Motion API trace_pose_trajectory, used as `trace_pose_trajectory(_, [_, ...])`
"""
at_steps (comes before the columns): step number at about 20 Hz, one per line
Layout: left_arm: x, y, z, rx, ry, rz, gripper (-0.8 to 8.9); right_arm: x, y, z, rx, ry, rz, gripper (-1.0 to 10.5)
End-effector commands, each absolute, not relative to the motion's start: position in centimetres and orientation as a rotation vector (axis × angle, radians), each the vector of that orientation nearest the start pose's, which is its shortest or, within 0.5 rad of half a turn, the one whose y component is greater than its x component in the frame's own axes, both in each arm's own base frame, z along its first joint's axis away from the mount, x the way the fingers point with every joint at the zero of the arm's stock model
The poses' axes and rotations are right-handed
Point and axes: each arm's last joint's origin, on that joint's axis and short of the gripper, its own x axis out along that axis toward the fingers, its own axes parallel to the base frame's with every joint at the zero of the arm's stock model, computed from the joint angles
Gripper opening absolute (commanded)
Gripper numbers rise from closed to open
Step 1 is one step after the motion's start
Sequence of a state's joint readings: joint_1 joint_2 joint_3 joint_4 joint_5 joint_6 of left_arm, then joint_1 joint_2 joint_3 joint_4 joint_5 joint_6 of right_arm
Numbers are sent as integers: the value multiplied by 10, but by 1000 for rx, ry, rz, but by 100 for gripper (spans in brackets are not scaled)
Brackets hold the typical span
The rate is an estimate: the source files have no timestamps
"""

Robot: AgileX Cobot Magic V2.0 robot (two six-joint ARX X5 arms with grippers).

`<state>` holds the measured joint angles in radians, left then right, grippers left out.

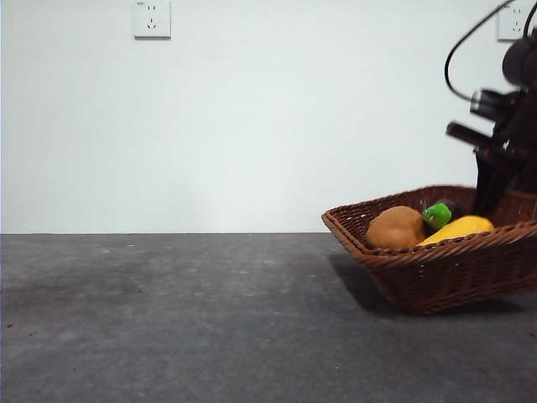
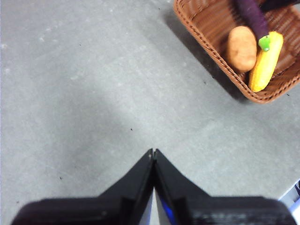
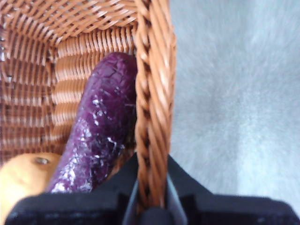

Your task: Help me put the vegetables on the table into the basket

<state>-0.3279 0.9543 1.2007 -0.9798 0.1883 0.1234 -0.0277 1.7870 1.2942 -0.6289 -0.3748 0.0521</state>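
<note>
Your right gripper [image 3: 151, 187] is clamped on the braided rim of the basket [image 3: 152, 93]: in its wrist view one jaw sits inside the wicker wall and the other outside, with the rim pinched between them. In the front view that arm comes down dark from the upper right to the far side of the basket [image 1: 453, 269], and the basket sits tilted, its right end raised off the table [image 1: 168, 319] with a shadow under it.

All three vegetables lie inside the basket. The eggplant [image 3: 96, 136] is right beside your right gripper, just inside the rim it holds, its purple body running away along the wicker wall. The potato [image 3: 23, 180] touches the eggplant on the side away from the rim, also close to the gripper. In the front view the potato [image 1: 396, 227] shows over the near wall, with the eggplant's green stem end [image 1: 436, 216] and the corn cob [image 1: 457, 228] next to it.

Your left gripper [image 2: 153, 152] is pressed closed on nothing, its two black tips meeting at a point above bare table [image 2: 93, 93]. From it, the basket [image 2: 211, 51] is well apart, far ahead and off to one side, and there you see the potato [image 2: 242, 48], the eggplant [image 2: 253, 18] and the corn cob [image 2: 266, 62] lying side by side, touching.
</note>
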Motion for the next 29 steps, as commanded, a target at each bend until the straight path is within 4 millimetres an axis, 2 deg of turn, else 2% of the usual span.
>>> trace_pose_trajectory(1, [151,-57,372,177,718,-541,-7,371,0,199,275,1119,296,-10])
trace_pose_trajectory(6, [150,-56,371,177,731,-541,-7,380,-1,169,237,1183,266,-10])
trace_pose_trajectory(11, [153,-57,369,178,742,-541,-7,384,-2,162,220,1172,244,13])
trace_pose_trajectory(14, [153,-57,369,178,742,-541,-7,384,-2,164,214,1160,248,304])
trace_pose_trajectory(16, [153,-57,369,178,741,-541,-7,384,-2,172,206,1132,253,383])
trace_pose_trajectory(19, [153,-57,369,179,742,-542,-7,377,-2,201,172,1049,249,382])
trace_pose_trajectory(22, [153,-57,369,179,740,-542,-7,356,-2,247,147,966,232,379])
trace_pose_trajectory(26, [153,-57,369,179,741,-542,-7,297,1,306,153,963,268,375])
trace_pose_trajectory(29, [153,-57,369,186,739,-545,-7,250,3,337,144,969,310,373])
